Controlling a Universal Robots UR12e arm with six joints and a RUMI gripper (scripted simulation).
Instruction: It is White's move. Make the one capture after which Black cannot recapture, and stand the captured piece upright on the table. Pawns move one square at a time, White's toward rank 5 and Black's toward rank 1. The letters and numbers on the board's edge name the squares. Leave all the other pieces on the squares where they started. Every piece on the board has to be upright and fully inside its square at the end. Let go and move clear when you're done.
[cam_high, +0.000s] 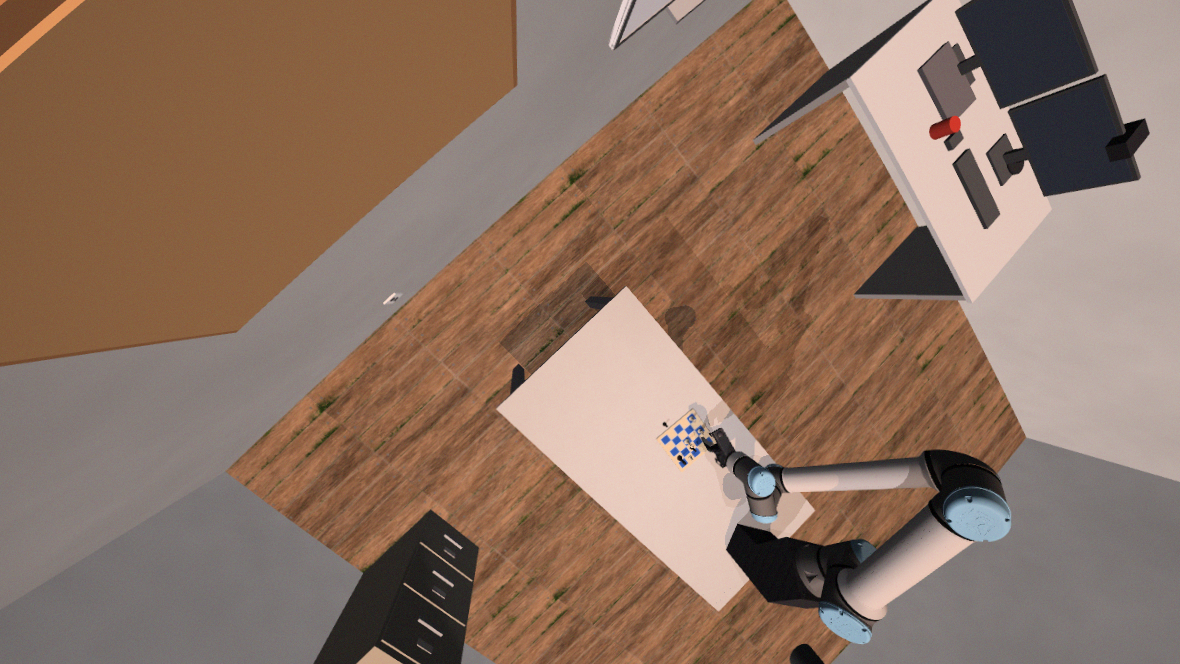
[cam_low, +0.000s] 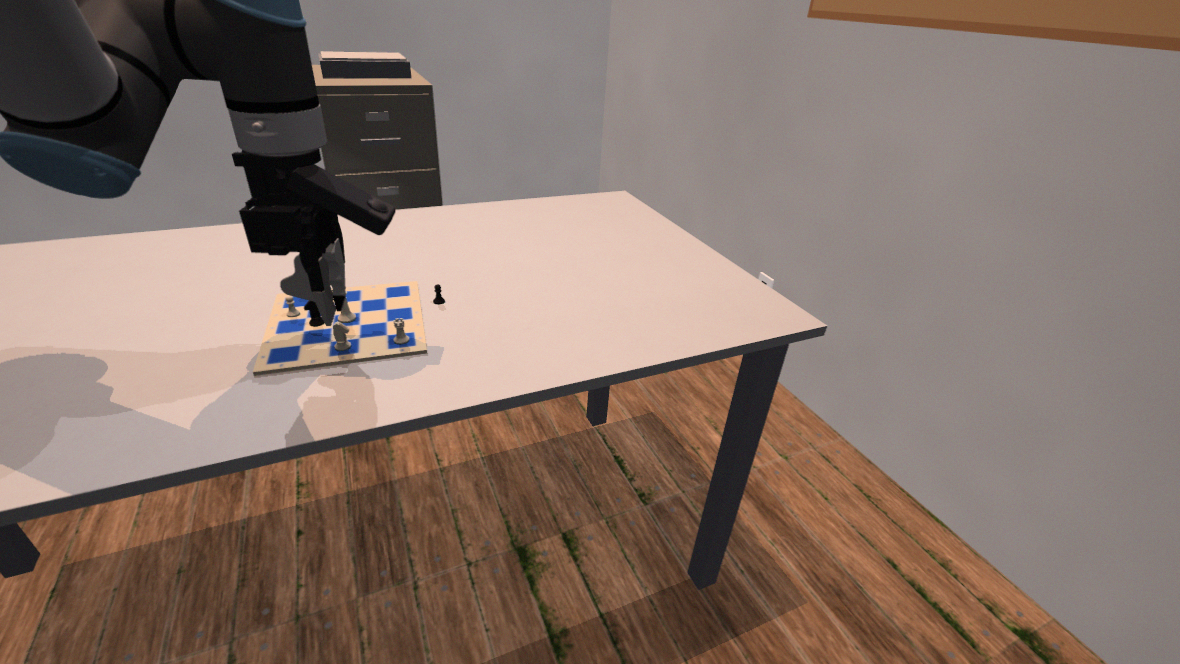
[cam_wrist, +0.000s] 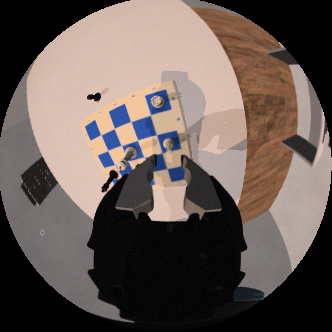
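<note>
You are seeing the black pawn (cam_high: 665, 423) (cam_low: 438, 294) (cam_wrist: 94, 96) standing upright on the table (cam_high: 577, 396) (cam_low: 536, 264) (cam_wrist: 65, 75), just beside the board (cam_high: 678, 430) (cam_low: 372, 305) (cam_wrist: 119, 115) and not touching it. It is probably serving as the captured piece, so that half of the job is looking done.

On the board, the rook (cam_low: 400, 332) (cam_wrist: 157, 101) is standing near one corner, and the knight (cam_low: 341, 336) (cam_wrist: 168, 144) is sharing its edge row. The tall white piece (cam_low: 346, 310) (cam_wrist: 130, 154) is standing farther in on the board, and a white pawn (cam_low: 291, 308) is standing toward the board's far left in the exterior view. A black piece (cam_low: 314, 314) is also standing there, close to the fingers (cam_high: 706, 437) (cam_low: 334, 310).

Your fingers are hanging low over the board, partly open with a gap between the tips, and gripping nothing that you can see. The arm is not yet clear.

You are probably still needing to bring White's capturing piece onto the vacated square; the pictures are not settling which piece or square that is. If you are going for the knight, you are needing to line up the gap without brushing its neighbours. After that, releasing, checking every piece for upright and fully inside its square, and moving clear are remaining.
</note>
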